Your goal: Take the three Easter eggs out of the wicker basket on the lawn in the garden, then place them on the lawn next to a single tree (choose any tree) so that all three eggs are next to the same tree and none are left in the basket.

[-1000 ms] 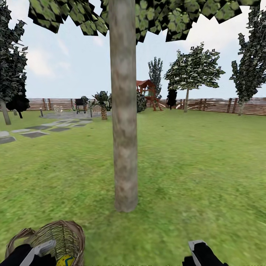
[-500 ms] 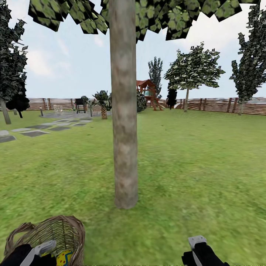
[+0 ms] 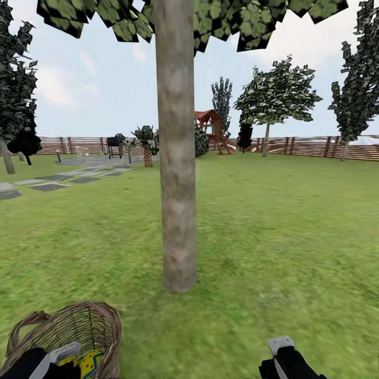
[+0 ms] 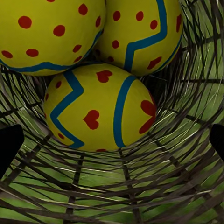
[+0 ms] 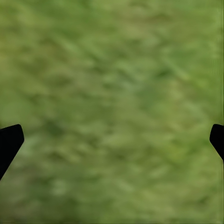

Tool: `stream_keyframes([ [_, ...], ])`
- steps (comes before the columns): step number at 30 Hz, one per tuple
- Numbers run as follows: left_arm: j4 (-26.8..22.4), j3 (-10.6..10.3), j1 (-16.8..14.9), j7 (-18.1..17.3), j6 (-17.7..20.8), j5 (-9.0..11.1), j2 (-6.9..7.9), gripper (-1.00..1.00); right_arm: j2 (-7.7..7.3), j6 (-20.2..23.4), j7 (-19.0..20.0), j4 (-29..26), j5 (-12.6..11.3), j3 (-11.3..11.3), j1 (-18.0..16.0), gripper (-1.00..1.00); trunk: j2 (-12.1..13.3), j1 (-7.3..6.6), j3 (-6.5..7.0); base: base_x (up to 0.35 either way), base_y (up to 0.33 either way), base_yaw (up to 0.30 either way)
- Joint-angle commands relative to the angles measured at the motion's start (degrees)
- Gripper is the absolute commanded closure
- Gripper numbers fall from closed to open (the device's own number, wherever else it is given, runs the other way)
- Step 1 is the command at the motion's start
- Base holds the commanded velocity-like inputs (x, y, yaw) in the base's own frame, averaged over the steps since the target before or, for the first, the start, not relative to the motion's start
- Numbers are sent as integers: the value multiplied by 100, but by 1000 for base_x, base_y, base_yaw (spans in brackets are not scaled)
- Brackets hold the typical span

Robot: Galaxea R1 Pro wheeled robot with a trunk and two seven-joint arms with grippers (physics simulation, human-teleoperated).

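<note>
Resting inside wicker basket on lawn near tree: three yellow Easter eggs, blue zigzags, red spots and hearts. Left end effector spread wide, empty; right end effector likewise, over grass.

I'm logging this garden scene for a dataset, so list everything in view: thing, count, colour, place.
Painted Easter eggs: three, yellow with red spots and blue zigzags, inside the basket.
Woven wicker basket: one, brown, on the grass near the left gripper.
Thick-trunked tree: one, grey-brown trunk, green canopy, straight ahead.
Lawn: mottled green, all around.
Stone paving slabs: several, grey, far left.
Slatted wooden fence: brown, along the back.
Wooden play structure: one, red-brown, by the fence.
Left gripper: open, black fingertips, inside the basket.
Right gripper: open, black fingertips, above grass.
</note>
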Motion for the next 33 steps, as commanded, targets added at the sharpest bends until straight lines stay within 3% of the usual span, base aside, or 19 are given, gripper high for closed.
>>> stream_keyframes([
  [1,-5,41,-2,-24,35,-20,-3,-100,-3,36,-8,-9,31,35,-2,-100,-5,1,-29,0,0,0],
  [5,-4,41,-2,-24,34,-20,-5,-100,0,36,-9,-9,32,36,-2,-100,-10,11,-118,0,0,0],
  [13,-7,41,-2,-26,30,-20,-46,-100,28,32,-18,8,41,45,-2,-100,-10,11,-118,5,0,0],
  [20,0,41,-2,-25,30,-20,-119,-100,35,28,-12,12,41,52,-2,-100,-10,11,-118,247,0,0],
  [33,-9,64,-2,-23,26,-20,-87,-100,46,21,-9,35,33,148,-2,-100,-10,11,-118,20,0,0],
])
